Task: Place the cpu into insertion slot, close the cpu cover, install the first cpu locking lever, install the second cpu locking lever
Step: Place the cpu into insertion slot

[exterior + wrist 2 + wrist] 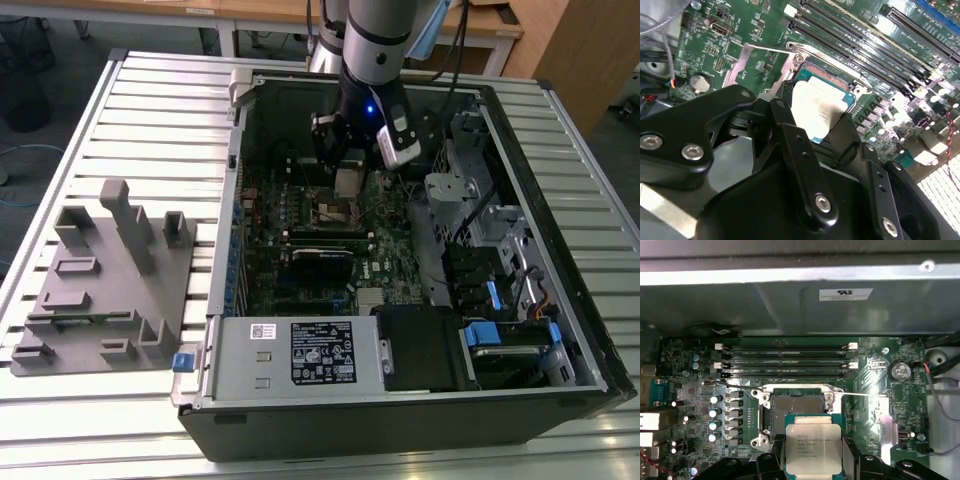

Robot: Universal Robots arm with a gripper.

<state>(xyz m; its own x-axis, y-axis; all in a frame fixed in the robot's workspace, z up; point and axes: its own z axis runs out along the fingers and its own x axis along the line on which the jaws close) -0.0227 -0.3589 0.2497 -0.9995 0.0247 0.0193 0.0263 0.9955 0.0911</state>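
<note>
The cpu [813, 452] is clamped by its two opposite edges between the black jaws, its silvery top facing the camera in the first wrist view and catching glare in the second wrist view [817, 112]. It hangs just at the near edge of the insertion slot [796, 407], not seated: the slot's dark centre lies bare. The cpu cover [737, 65] is swung open, its thin frame standing clear of the slot. A thin metal lever [862, 394] runs out sideways from the slot's corner. Beyond the slot lie long black memory slots [785, 360] on the green board [875, 385]. In the exterior view the arm [375, 40] reaches down into an open computer case [330, 375] on a slatted desk [130, 110], with a grey fixture [100, 280] towards the exterior view's left.
</note>
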